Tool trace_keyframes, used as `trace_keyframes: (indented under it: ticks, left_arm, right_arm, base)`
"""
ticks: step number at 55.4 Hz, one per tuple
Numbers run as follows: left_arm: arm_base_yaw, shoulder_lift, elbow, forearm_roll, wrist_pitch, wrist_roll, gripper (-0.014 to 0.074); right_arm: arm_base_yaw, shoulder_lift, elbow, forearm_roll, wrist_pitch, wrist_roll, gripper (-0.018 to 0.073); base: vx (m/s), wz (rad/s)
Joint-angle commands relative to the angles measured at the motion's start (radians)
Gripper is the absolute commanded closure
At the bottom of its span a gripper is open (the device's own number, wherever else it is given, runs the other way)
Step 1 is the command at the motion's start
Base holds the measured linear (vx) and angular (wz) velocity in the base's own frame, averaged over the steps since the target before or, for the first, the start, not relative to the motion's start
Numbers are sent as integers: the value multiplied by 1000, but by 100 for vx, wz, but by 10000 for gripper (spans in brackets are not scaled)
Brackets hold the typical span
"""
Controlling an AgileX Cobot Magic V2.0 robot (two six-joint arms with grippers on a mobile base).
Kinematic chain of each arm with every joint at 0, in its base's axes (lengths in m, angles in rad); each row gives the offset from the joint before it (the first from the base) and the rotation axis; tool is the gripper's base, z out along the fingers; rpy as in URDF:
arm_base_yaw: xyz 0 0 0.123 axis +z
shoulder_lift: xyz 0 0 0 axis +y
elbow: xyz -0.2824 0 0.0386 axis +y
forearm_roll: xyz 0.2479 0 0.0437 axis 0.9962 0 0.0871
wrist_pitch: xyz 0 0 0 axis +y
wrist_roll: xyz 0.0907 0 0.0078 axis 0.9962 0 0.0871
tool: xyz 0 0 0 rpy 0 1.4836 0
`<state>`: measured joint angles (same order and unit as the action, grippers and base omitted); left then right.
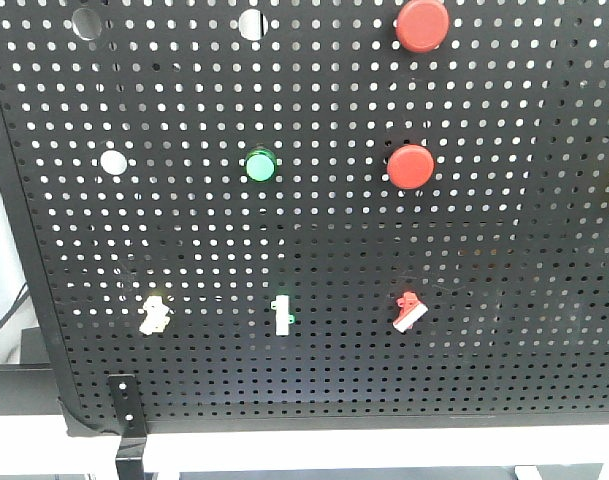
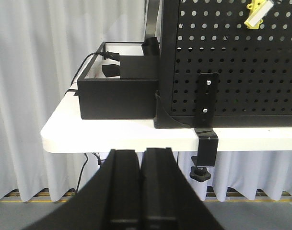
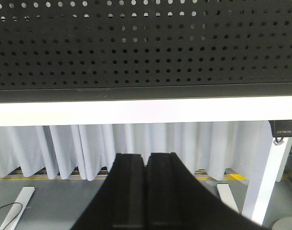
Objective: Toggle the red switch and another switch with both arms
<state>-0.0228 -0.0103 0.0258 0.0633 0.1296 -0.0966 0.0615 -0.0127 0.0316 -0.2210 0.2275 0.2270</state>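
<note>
Both end effectors, left (image 2: 141, 191) and right (image 3: 146, 191), are closed and empty, low below the desk (image 2: 112, 134). Raise each toward 12 o'clock: red switch (image 1: 409, 311) at the pegboard's (image 1: 314, 240) 5 o'clock, yellow switch (image 1: 154, 314) at 7.

Only tiny, unreadable white lettering on a black bracket (image 3: 285, 130)
</note>
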Motion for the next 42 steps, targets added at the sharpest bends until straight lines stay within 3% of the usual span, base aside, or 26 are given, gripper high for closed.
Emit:
trace_keyframes:
  ticks: [1,42]
  left_arm:
    - [-1,-8,19,-6,-73,-11,594]
    - [-1,-8,19,-6,-73,-11,594]
  right_arm:
    - [-7,-6,5,-14,-82,-9,566]
    - [-7,-6,5,-14,-82,-9,566]
  base:
    - [0,0]
    - [0,0]
